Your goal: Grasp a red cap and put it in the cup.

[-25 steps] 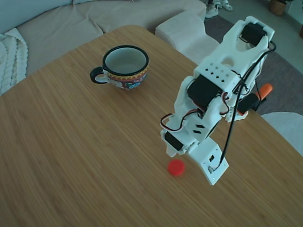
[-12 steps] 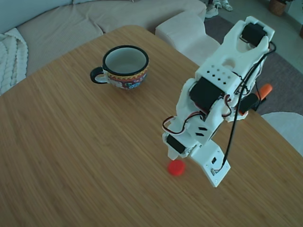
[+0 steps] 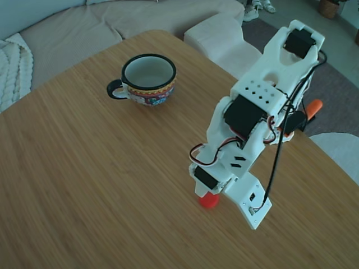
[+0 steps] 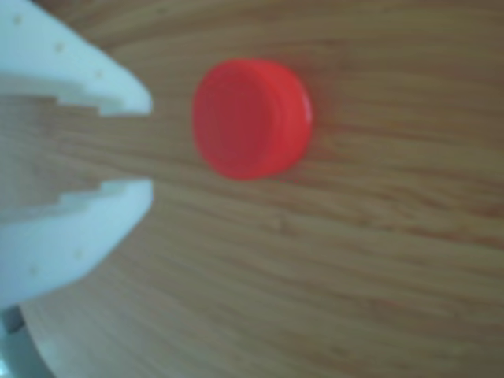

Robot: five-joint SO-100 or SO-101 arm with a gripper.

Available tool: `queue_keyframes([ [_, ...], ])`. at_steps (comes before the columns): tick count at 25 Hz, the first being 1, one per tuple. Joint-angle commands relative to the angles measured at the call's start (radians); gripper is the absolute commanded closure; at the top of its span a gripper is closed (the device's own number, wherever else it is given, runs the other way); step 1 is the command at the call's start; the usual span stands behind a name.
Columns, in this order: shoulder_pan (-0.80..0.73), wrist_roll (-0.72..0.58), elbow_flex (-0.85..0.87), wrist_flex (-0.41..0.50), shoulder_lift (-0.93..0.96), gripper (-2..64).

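Red cap (image 4: 252,118) lies flat on the wooden surface (image 3: 101,168), just beyond the tool (image 4: 146,146) tips, not between them. Tool slightly parted, holding nothing. In the fixed view the tool (image 3: 208,193) partly covers the cap; cup (image 3: 148,79) stands well apart.

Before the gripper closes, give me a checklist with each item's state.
1. Cap lying flat on the table: ok.
2. Jaws apart: ok, a gap shows between the fingertips of the gripper in the other view.
3. Cap between the fingers: not ok, it sits just beyond the tips, apart from them.
4. Cap in line with the gap: cannot tell; it looks offset toward the upper finger.
5. Cup upright, mouth unobstructed: ok.
6. Path from cap to cup free: ok, only bare table shows between them in the fixed view.
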Motion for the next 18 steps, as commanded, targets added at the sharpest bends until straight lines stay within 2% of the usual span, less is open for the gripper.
queue_keyframes([
  [1,-0.008,-0.003,-0.055,0.005,0.011,54.6],
  [3,-0.008,-0.006,-0.054,0.005,0.011,46.9],
  [7,-0.002,0.005,-0.04,0.005,0.011,21.9],
  [9,0.002,0.005,-0.046,0.006,0.011,14.0],
  [11,-0.002,0.005,-0.052,0.006,0.011,10.8],
  [18,-0.012,-0.006,-0.054,0.006,-0.008,10.8],
])
